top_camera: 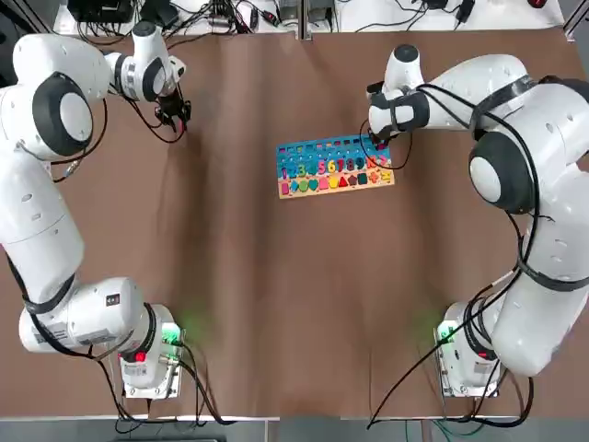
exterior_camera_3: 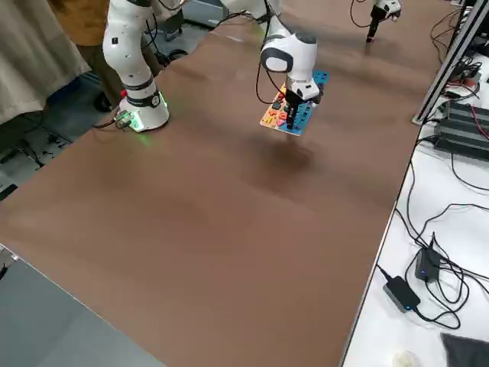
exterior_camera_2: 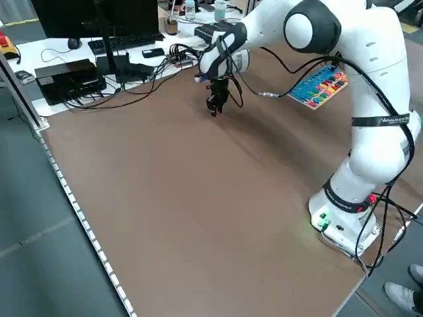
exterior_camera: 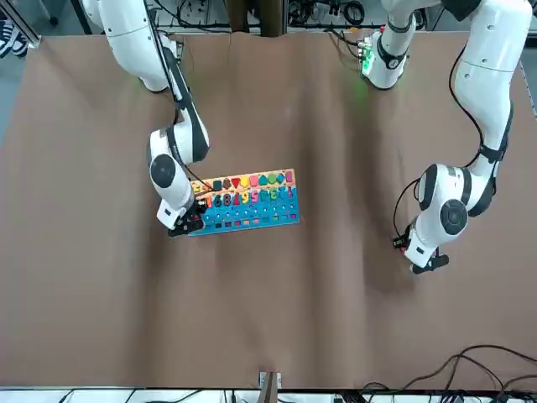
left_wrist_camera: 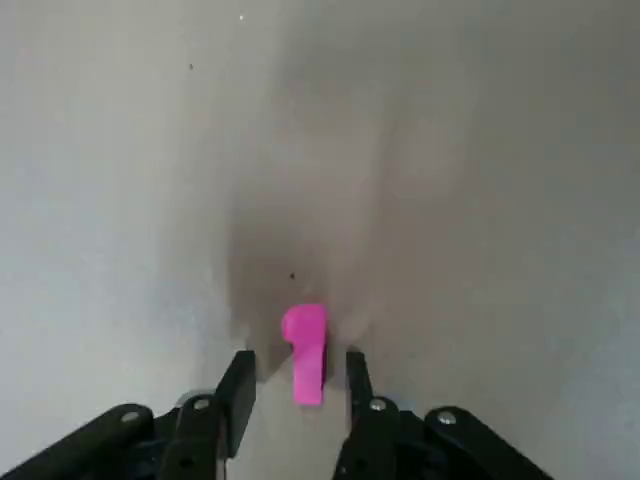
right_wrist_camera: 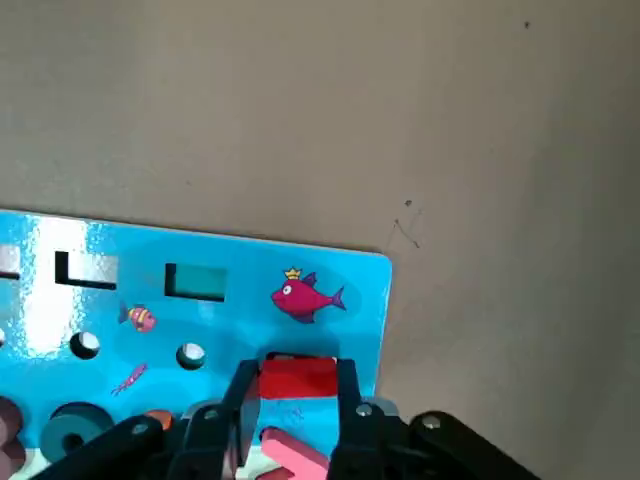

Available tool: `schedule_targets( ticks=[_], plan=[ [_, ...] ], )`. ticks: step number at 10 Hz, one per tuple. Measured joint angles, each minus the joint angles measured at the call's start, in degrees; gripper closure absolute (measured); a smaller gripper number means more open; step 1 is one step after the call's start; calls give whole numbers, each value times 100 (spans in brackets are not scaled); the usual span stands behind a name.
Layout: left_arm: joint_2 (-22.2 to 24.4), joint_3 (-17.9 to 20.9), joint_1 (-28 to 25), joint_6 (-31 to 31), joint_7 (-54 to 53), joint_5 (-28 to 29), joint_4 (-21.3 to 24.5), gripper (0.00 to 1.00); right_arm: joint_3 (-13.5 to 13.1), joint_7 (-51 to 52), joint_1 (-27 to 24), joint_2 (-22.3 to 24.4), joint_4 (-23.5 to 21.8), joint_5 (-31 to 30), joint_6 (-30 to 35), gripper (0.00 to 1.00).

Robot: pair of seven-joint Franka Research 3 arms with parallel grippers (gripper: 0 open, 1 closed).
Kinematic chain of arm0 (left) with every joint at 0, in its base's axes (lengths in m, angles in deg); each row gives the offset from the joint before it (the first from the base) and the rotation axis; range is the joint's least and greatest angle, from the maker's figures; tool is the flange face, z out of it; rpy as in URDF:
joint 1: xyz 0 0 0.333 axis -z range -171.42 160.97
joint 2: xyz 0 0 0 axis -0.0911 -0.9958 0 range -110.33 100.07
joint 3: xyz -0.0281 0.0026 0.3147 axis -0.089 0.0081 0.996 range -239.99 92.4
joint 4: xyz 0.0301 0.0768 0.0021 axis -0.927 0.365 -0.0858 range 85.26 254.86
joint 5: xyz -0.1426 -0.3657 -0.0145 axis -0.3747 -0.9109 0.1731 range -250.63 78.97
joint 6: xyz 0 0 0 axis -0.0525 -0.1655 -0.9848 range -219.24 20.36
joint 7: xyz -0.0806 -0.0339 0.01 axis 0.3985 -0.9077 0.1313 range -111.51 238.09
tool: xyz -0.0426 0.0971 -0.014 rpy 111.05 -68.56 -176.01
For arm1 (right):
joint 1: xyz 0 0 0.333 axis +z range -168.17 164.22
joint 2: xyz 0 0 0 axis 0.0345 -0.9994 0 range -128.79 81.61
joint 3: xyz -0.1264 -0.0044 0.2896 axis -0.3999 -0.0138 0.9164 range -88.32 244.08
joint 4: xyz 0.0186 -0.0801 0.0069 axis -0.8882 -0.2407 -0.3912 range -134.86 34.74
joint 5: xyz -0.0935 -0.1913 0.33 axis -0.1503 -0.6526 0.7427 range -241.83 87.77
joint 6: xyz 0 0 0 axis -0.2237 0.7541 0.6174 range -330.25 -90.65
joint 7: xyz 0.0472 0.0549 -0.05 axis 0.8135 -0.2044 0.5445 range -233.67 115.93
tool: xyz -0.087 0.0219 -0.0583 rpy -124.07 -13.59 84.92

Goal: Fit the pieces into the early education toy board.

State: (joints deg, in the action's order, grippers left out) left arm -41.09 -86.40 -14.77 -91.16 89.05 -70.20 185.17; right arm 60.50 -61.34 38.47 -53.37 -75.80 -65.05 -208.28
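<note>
Pink and stubby, the piece [left_wrist_camera: 305, 352] lies on the brown table [top_camera: 239, 276] far to the upper left of the overhead frame, between the half-open fingers of my left gripper [left_wrist_camera: 296, 388], not yet pinched as far as I can tell. I judge it light, stiff and smooth, best taken across its narrow flat sides. My right gripper [right_wrist_camera: 292, 404] is clamped on a red piece [right_wrist_camera: 298, 378] over the blue corner of the board [top_camera: 333, 167], mid-frame.

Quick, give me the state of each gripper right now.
Left gripper: part open around a pink piece on the table; a grip cannot be told.
Right gripper: shut on a red piece over the board.
</note>
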Motion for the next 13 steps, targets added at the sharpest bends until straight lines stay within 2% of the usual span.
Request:
schedule_targets(
  ticks=[5, 7, 9, 13],
  plan=[
    [75, -2, 1, -15, 7, 2, 94, 62, 0, 0, 0, 4, -11, 0, -15, 65],
    [133, -3, 2, -15, 7, 4, 127, 70, 0, 0, 0, 9, -24, 0, -32, 65],
    [151, -5, 4, -16, 7, 29, 150, 84, -5, 0, 0, 15, -40, 0, -48, 65],
    [258, -34, 12, -17, 9, 121, 188, 87, -11, 0, 2, 41, -97, 0, -106, 65]
  ],
)
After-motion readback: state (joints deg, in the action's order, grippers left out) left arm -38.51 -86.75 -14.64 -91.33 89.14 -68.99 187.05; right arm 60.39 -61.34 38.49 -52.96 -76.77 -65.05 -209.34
